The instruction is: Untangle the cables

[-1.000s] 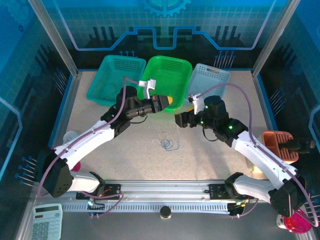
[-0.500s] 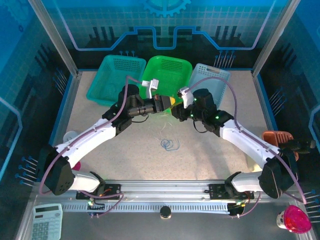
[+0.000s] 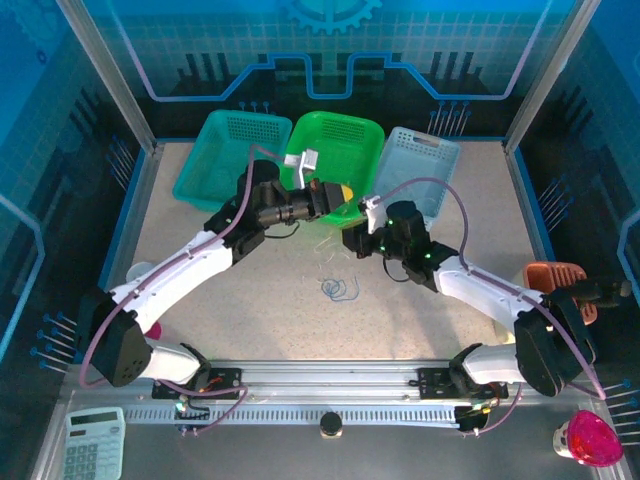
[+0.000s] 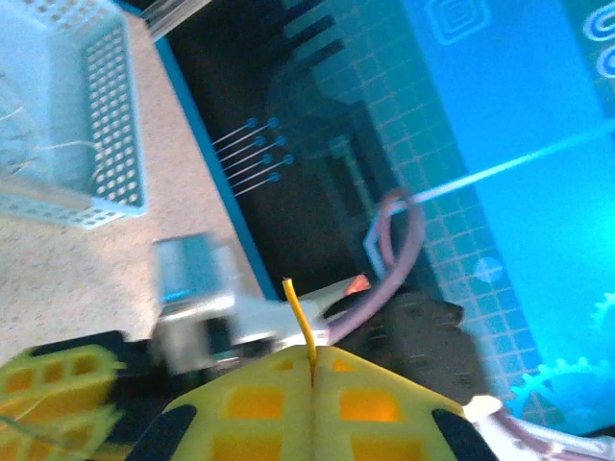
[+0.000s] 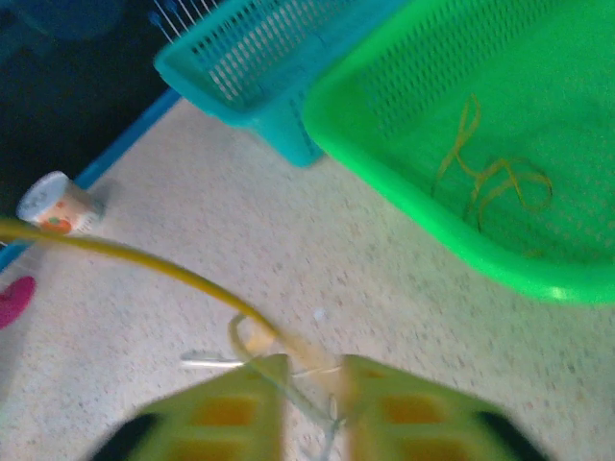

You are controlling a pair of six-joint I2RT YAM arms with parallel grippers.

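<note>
Cables on table, L wrist cam: yellow cord pinched

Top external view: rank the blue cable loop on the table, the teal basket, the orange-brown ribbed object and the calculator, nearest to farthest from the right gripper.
From the right gripper:
1. Blue cable loop, on the table just toward the near edge from it.
2. Teal basket, far left.
3. Orange-brown ribbed object, right edge.
4. Calculator, near-left corner.

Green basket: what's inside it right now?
A loose yellowish cord lies on the green basket floor. From above, the left pincer covers its near side, so anything there is hidden.
</note>
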